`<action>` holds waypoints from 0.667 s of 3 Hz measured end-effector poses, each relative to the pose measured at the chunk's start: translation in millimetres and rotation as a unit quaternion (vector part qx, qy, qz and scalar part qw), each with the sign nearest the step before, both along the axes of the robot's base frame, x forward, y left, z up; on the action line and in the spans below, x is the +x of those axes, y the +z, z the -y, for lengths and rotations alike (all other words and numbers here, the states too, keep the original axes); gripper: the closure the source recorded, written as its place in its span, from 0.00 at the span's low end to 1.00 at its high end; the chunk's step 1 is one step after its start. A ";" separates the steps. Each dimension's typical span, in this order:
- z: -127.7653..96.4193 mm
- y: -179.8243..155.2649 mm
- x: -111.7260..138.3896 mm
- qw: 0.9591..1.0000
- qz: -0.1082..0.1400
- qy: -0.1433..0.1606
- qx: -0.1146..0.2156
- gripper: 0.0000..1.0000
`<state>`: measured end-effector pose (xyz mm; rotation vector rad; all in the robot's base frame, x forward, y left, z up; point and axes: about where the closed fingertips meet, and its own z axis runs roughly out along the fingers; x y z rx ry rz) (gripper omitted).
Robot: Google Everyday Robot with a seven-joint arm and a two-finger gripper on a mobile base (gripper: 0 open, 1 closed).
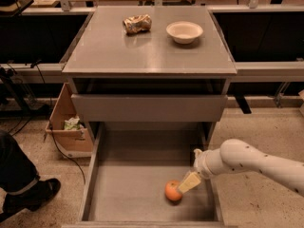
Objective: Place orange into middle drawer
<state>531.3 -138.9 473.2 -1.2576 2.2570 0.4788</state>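
The orange [173,192] lies on the flat grey floor of the pulled-out middle drawer [137,175], near its front right corner. My gripper [186,184] comes in from the right on a white arm, low inside the drawer. It is open, with one cream finger [189,181] above the orange, clear of it. The orange is uncovered.
A closed drawer with a plain grey front [148,107] sits above. On the cabinet top are a crumpled gold-brown foil packet [137,23] and a white bowl [184,31]. A cardboard box [70,127] and a person's leg and shoe [23,186] are on the left.
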 end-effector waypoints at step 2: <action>48.1 144.9 -22.6 0.999 -0.009 0.027 0.023 0.00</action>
